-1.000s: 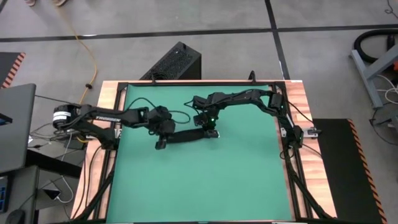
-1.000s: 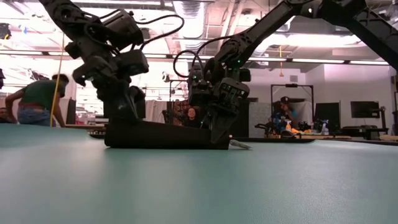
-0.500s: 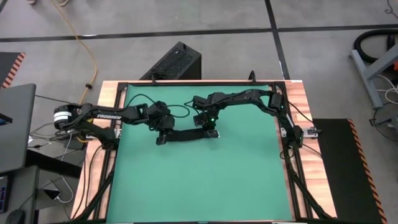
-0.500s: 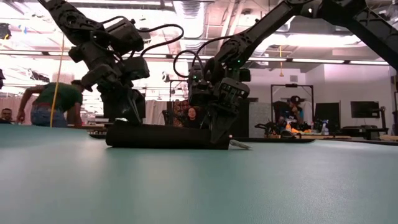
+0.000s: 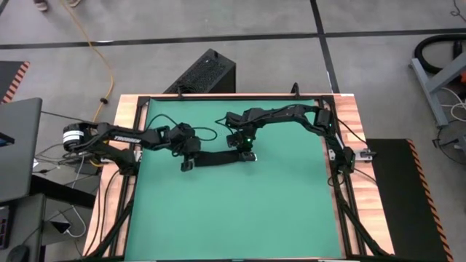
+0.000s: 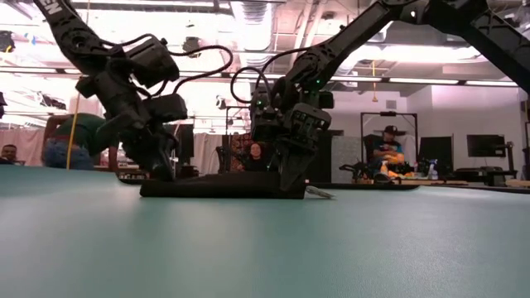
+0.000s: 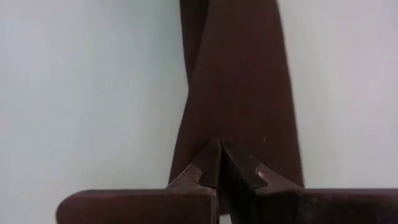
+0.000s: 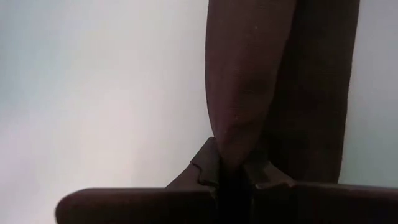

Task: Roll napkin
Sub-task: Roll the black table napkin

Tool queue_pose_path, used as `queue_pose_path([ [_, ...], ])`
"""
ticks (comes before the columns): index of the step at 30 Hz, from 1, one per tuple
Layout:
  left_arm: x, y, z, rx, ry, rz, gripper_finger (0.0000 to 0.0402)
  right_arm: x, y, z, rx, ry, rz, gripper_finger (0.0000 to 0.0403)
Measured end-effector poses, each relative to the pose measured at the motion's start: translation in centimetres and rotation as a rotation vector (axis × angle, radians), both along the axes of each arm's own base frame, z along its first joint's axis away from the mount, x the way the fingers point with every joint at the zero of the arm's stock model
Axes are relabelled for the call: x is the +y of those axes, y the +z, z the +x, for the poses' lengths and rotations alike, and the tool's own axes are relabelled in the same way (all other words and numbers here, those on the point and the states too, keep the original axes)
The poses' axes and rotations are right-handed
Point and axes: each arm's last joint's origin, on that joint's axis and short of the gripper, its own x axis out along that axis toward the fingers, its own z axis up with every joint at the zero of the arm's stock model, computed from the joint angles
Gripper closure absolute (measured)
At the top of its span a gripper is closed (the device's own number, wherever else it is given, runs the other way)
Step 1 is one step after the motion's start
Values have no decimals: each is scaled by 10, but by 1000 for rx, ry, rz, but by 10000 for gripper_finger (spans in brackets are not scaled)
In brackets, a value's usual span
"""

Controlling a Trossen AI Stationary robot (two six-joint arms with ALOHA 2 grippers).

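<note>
Lettering: white "TROSSEN" along the forearm of the dark left arm (image 5: 131, 136), legible in the high view; no other readable writing.
Napkin: black soft cloth napkin (image 5: 215, 157), a narrow strip lying flat on the green table mat (image 5: 240, 211), a little behind the mat's centre, long axis running left to right.
Napkin, low view: low dark band (image 6: 217, 185) resting on the mat between the two grippers.
Left gripper: (image 5: 187, 164) at the napkin's left end, tilted downward, tips at the mat.
Left jaws: clenched, tips pressed together with no gap in the left wrist view (image 7: 219, 163).
Left contact: tips on or just over the edge of the cloth (image 7: 239, 93); cloth between the fingers not seen; touching or gripping cannot be told.
Right gripper: (image 5: 247, 153) at the napkin's right end, pointed steeply down.
Right jaws: nearly closed, grasping a raised fold of the cloth (image 8: 245, 81) pinched between the tips (image 8: 231, 167).
Right contact, low view: fingertips (image 6: 290, 178) down on the right end of the band.
Small pale tab: (image 6: 319, 193) beside the napkin's right end on the mat; nature cannot be told.
Surroundings: black rigid box with vent slots (image 5: 204, 72) on the floor behind the table; yellow cable (image 5: 105, 65) on the floor to the left.
Room: people (image 6: 387, 153) beyond the table in the low view.
</note>
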Motion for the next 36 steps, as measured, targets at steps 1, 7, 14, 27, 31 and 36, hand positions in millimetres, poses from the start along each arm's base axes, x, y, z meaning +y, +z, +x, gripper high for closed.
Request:
queue_pose_path([
  [1,0,-2,-2,1,5,5,401,0,0,0,2,0,1,373],
  [7,4,-15,-13,-32,67,-10,401,0,0,0,14,-26,9,371],
  [14,5,-18,-17,-27,80,-28,401,-1,4,2,23,-54,11,295],
  [27,4,-23,-22,25,72,-21,401,-12,35,11,30,-69,-91,270],
  [31,2,-28,-27,19,79,-24,401,-21,43,12,6,-90,-99,267],
  [36,0,-33,-32,14,93,-34,401,-36,51,12,-36,-104,-125,267],
])
